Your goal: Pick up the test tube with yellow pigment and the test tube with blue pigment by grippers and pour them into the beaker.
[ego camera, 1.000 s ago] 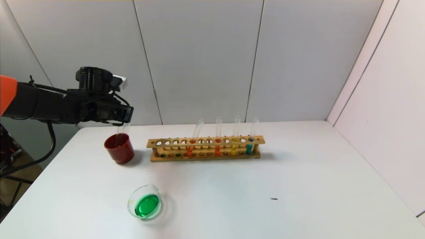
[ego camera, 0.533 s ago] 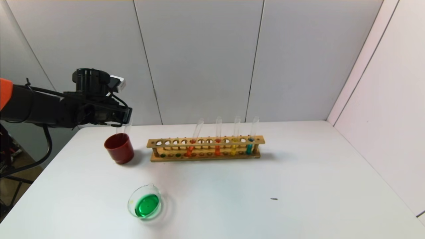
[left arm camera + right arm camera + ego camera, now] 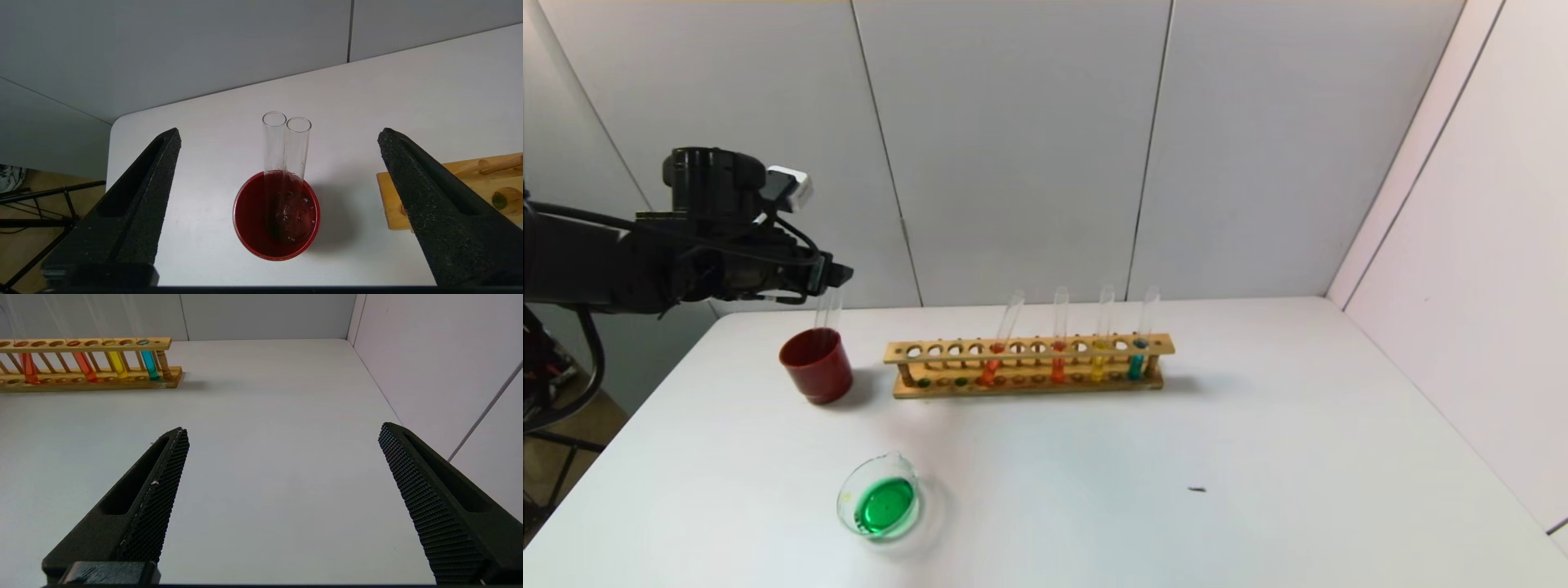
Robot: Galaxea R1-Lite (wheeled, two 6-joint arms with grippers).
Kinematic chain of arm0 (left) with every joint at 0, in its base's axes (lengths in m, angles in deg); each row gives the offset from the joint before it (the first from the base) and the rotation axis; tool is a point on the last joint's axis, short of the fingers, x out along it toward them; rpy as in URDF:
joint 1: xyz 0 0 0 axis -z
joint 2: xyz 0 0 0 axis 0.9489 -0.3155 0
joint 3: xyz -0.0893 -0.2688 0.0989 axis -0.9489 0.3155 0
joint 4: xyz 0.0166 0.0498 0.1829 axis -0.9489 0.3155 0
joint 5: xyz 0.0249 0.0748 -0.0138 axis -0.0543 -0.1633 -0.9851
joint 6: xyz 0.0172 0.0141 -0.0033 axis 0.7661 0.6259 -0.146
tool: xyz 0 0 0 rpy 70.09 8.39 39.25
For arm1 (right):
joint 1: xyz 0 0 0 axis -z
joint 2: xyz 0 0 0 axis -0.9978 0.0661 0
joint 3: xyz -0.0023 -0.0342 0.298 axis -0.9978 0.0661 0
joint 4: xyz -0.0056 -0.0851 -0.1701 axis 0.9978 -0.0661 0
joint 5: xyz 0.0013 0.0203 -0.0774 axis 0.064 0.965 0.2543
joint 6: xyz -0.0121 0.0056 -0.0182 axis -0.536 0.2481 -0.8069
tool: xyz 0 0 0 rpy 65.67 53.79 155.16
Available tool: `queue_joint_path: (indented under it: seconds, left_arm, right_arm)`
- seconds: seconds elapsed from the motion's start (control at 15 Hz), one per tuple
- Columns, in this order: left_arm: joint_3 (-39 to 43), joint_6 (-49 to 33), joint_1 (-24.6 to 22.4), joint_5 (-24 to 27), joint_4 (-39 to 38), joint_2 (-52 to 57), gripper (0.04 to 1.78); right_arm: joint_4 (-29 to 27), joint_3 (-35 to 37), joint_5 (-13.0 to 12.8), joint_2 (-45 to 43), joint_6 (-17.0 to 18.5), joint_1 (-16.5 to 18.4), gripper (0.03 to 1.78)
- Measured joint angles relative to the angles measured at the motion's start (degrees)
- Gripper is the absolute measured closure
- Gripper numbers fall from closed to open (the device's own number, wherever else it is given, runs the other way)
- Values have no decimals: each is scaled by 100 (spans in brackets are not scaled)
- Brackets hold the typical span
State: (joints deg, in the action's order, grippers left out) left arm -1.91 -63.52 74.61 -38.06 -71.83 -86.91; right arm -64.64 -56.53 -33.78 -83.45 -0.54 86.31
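Observation:
The test tube with yellow pigment (image 3: 1098, 359) and the test tube with blue pigment (image 3: 1137, 359) stand in the right end of the wooden rack (image 3: 1029, 384). Both also show in the right wrist view, yellow (image 3: 115, 363) and blue (image 3: 150, 364). The beaker (image 3: 849, 482) sits near the table's front left and holds green liquid. My left gripper (image 3: 837, 278) is open and empty, above the dark-red cup (image 3: 815, 363). In the left wrist view my left gripper (image 3: 280, 132) frames two empty clear tubes (image 3: 297, 147) leaning in that cup (image 3: 249, 241). My right gripper (image 3: 282, 430) is open and empty over bare table.
Two tubes with orange-red liquid (image 3: 1058, 363) stand in the rack left of the yellow one. A small dark speck (image 3: 1196, 490) lies on the white table (image 3: 1258, 425). Walls close off the back and the right side.
My left gripper has drawn back to the left and risen a little, away from the red cup. The empty tubes stay leaning in the cup.

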Motion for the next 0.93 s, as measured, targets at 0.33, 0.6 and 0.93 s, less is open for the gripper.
queue_joint_path:
  seconds: [0.33,0.6,0.93]
  left_arm:
    - [723,20,0,-24,4,1223,8]
    - [1492,61,-111,-48,293,2604,8]
    - [2164,57,-223,-61,1520,4649,8]
  right_arm:
    - [0,0,0,0,0,0,11]
    - [0,0,0,0,0,-2,11]
    - [0,0,-2,0,0,0,11]
